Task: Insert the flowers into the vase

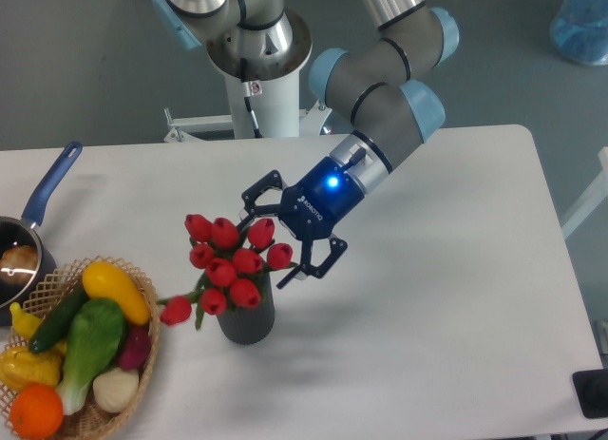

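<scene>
Red tulips, the flowers (231, 261), stood bunched in the mouth of the vase (247, 318), a dark grey ribbed cylinder on the white table (446, 297). One bloom drooped out to the left, toward the wicker basket (133, 364) of fruit and vegetables. The gripper (277, 231) hung just right of the bunch with its jaws spread wide apart, one finger above the blooms and one below, holding nothing. By the look of it, the insertion was done and the step in hand was the release. The next move likely called for backing the gripper up and to the right, away from the blooms, without snagging a stem or tipping the vase.
</scene>
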`<action>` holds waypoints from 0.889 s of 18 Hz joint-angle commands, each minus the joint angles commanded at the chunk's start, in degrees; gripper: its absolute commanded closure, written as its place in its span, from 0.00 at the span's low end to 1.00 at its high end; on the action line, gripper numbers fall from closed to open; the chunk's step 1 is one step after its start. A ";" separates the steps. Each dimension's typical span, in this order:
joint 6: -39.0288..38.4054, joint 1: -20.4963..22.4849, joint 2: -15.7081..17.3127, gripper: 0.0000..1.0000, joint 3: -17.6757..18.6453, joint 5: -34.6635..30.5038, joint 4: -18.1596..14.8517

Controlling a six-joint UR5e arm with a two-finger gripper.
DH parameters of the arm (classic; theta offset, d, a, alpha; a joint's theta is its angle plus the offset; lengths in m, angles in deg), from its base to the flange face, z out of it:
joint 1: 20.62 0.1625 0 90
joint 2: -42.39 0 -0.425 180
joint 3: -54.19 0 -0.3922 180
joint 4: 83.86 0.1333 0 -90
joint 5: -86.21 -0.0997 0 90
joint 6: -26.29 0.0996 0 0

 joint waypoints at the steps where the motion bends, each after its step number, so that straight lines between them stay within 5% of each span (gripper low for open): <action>1: 0.00 0.26 0.26 0.00 0.00 -0.78 -0.09; 12: 6.92 8.69 3.43 0.00 -3.16 -4.65 0.00; 16: 11.42 9.06 0.89 0.00 -7.72 -18.33 0.09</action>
